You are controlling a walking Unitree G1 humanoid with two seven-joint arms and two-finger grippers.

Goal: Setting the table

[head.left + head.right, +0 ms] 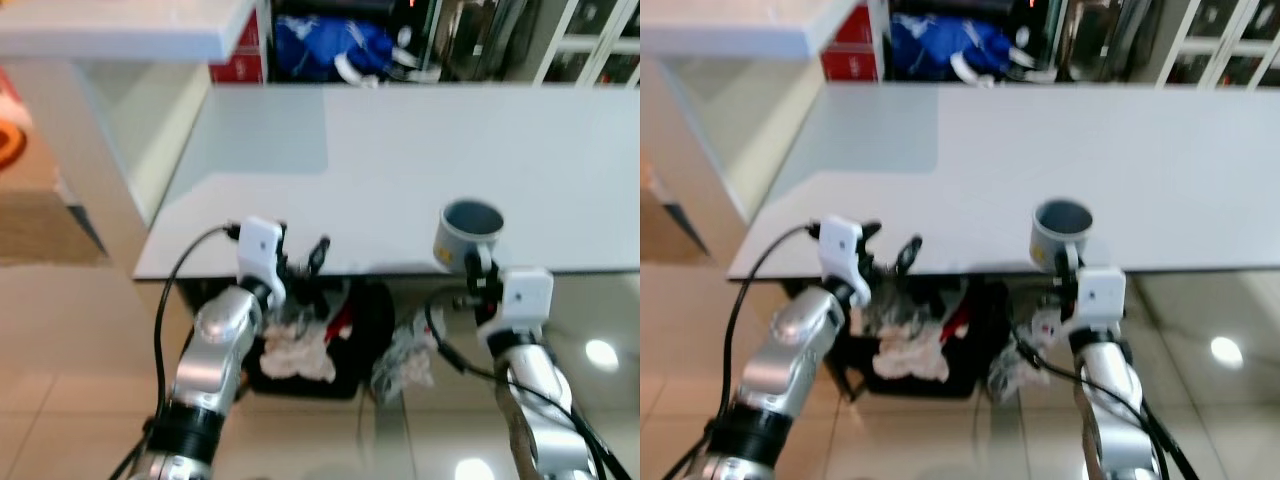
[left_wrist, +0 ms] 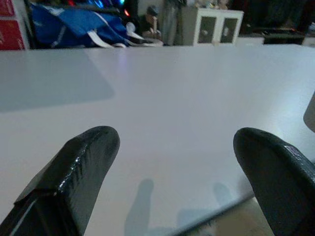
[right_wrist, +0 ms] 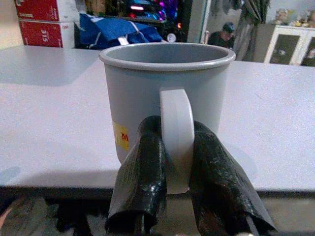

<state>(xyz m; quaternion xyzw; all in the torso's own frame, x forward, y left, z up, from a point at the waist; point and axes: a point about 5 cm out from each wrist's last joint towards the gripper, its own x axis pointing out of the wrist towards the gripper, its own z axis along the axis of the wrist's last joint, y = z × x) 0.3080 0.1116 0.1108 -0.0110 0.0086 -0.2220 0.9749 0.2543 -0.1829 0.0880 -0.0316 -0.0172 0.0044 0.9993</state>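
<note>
Right gripper (image 3: 177,167) pinches one grey mug's (image 3: 165,93) handle, apparently over the table (image 1: 400,160) edge

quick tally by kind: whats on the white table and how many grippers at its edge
Mugs: 1, the grey mug on the table, its handle pinched by the right gripper.
Grippers: 2, counting the left gripper, open and empty.
Total: 3

Both silver arms reach forward, side by side. The left gripper (image 1: 300,250) holds its jaws spread wide. The right gripper (image 3: 177,162) has its jaws pinched together.
</note>
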